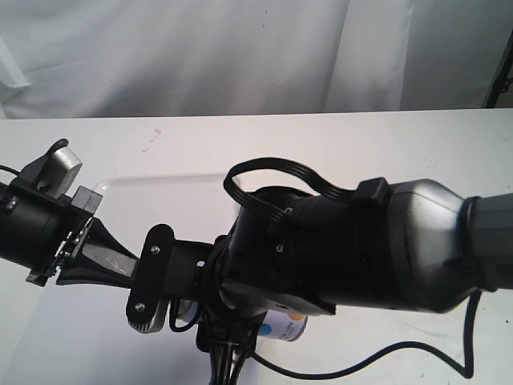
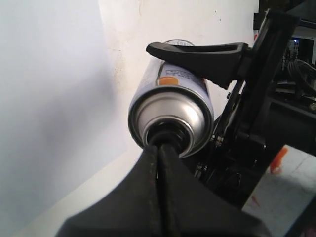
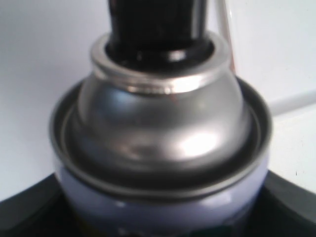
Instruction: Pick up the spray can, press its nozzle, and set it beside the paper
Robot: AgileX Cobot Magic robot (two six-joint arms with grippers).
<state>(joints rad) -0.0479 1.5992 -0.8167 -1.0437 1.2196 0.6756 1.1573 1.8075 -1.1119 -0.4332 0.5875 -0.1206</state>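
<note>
Left pincer [image 2: 159, 146]: closed and empty, tips close to the nozzle [image 2: 172, 132].
Can [image 2: 170, 106]: clamped across its body by right pincer [image 3: 158, 224].
Axis: roughly in line with left pincer, nozzle end facing it.
Nearer for pressing: left arm.

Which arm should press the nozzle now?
Left. The left gripper is shut with its tips close to the nozzle. The right gripper is clamped around the spray can, so it is occupied holding it.
</note>
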